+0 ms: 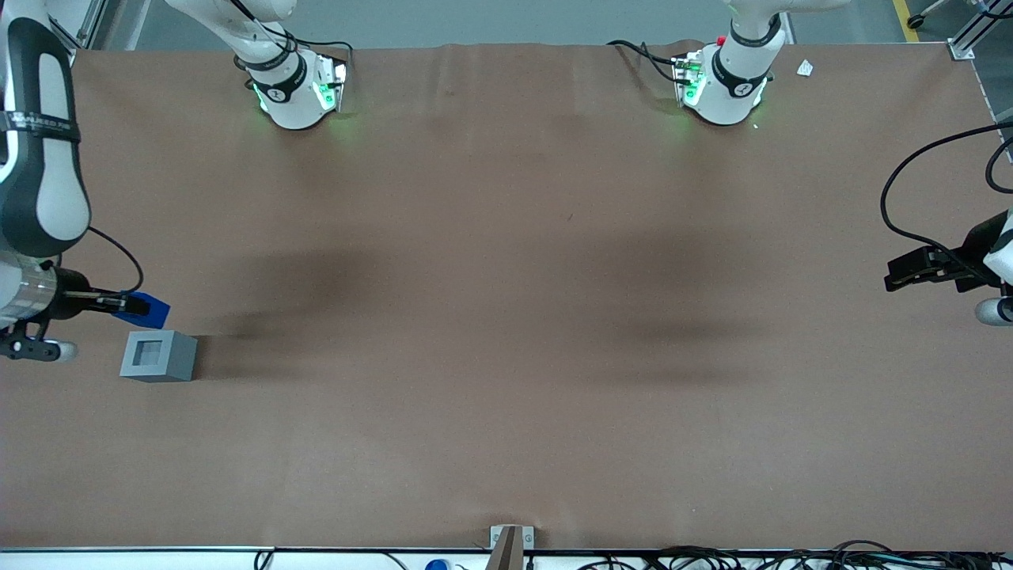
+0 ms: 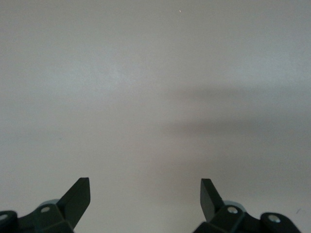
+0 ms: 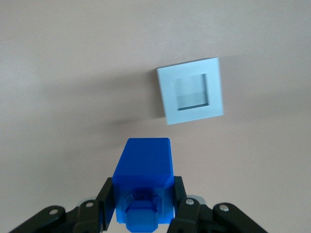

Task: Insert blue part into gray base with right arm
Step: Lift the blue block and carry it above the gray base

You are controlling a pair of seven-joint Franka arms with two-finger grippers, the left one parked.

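Gray base (image 1: 158,356) sits nearest me at the working arm's end of the bench (image 1: 506,317), its recess empty. Just past it my hand (image 3: 144,204) hangs above the bench, clamped on the blue part (image 3: 144,172). Pickup looks done; aligning and inserting remain. Brown matting covers the bench, gray floor farther off.

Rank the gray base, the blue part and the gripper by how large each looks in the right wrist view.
1. The gripper, shut on the blue part, spans the widest.
2-3. The blue part and the gray base look about alike; the part hangs nearer the camera, so its true size is likely smaller.
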